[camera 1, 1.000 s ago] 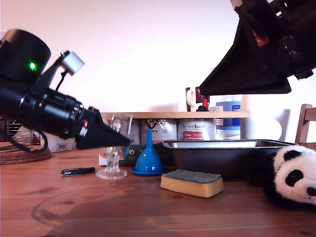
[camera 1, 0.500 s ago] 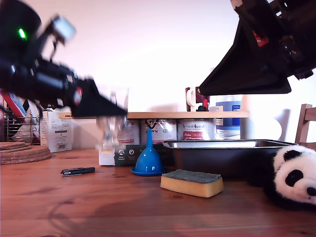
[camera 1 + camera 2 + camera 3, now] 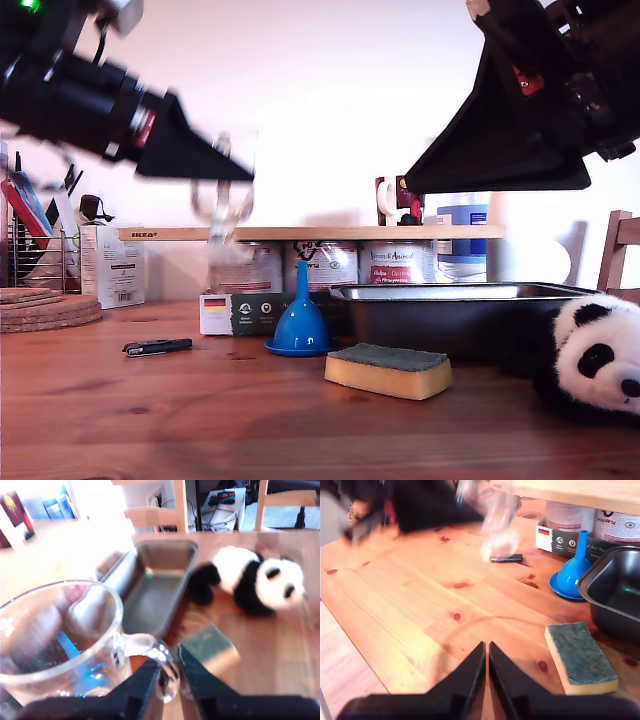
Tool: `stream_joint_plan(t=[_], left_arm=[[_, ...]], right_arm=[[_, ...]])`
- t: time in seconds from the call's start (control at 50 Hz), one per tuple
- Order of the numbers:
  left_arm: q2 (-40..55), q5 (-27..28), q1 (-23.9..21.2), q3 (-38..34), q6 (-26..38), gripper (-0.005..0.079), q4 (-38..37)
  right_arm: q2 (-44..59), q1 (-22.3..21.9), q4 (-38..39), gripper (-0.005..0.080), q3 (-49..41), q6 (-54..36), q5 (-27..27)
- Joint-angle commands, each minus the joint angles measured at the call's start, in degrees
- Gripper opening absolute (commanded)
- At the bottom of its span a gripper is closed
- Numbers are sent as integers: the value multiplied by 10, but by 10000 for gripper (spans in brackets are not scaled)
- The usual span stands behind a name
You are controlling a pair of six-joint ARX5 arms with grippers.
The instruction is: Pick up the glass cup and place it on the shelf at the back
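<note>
— What does my first gripper's (image 3: 170, 672) camera give that the outside camera doesn't?
— The grip. Up close the two dark fingers are pinched on the handle of the glass cup (image 3: 60, 635), and the cup's open rim shows from above. It also looks down into the baking tray (image 3: 157, 587), with the toy panda (image 3: 252, 582) and the sponge (image 3: 212, 647) on the table (image 3: 280, 655) below. From outside, the cup (image 3: 222, 190) is only a faint smear.
— And what does the outside camera add?
— Height. The cup hangs in the air off the tip of my first gripper (image 3: 235, 172) at the exterior view's left, clear of the table, its foot about level with the shelf (image 3: 300, 233), which rests on tins. A blue funnel (image 3: 301, 322) stands on the table below.
— How does the cup look?
— Clear glass, wide bowl, looped side handle; blurred in every view but my first gripper's.
— Where is it against the gripper?
— The bowl sits just beside the fingertips, the handle between them.
— My second gripper (image 3: 486, 652)?
— Its fingers are pressed together with nothing between them, high above the table, well apart from the cup (image 3: 495, 522).
</note>
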Motion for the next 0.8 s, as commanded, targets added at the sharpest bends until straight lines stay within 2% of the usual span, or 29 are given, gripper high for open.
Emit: stream_joint_plan(t=[0.0, 0.42, 0.78], left_arm=[[-6, 7, 8, 28, 9, -24, 5], [15, 29, 57, 108, 9, -24, -22], [104, 56, 74, 199, 9, -24, -25]], right_arm=[[3, 3, 5, -12, 1, 1, 0], [3, 3, 6, -12, 1, 1, 0], [3, 3, 12, -12, 1, -1, 2]])
